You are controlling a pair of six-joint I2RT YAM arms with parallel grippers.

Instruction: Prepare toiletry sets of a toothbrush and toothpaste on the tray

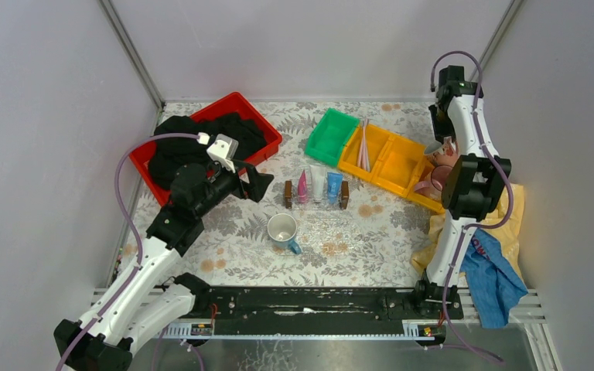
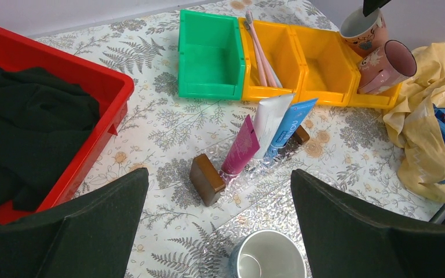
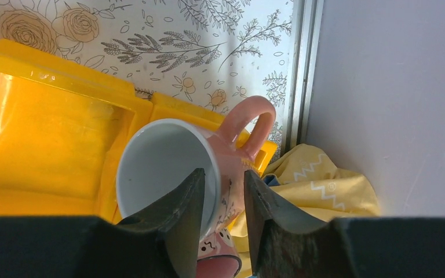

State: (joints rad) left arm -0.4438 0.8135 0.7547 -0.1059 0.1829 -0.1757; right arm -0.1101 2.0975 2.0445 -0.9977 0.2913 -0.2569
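Observation:
A pale pink mug (image 3: 162,162) leans at the end of the yellow bins (image 1: 398,162), and my right gripper (image 3: 224,172) is part open around its wall, one finger inside the rim and one outside. A dark pink mug (image 2: 385,66) lies just below it. Thin pale toothbrushes (image 2: 259,52) lie in a yellow bin. Magenta (image 2: 241,147), white (image 2: 269,119) and blue (image 2: 290,124) toothpaste tubes lean on the clear embossed tray (image 2: 278,197). A white-blue mug (image 1: 282,229) stands on the tray's near left part. My left gripper (image 2: 219,179) hovers open above the tray's left side, holding nothing.
A red bin (image 1: 201,147) of black cloth sits at the back left, an empty green bin (image 1: 332,135) beside the yellow ones. Brown blocks (image 1: 288,193) (image 1: 344,193) flank the tubes. Yellow and blue cloths (image 1: 495,270) lie at the right edge by the wall.

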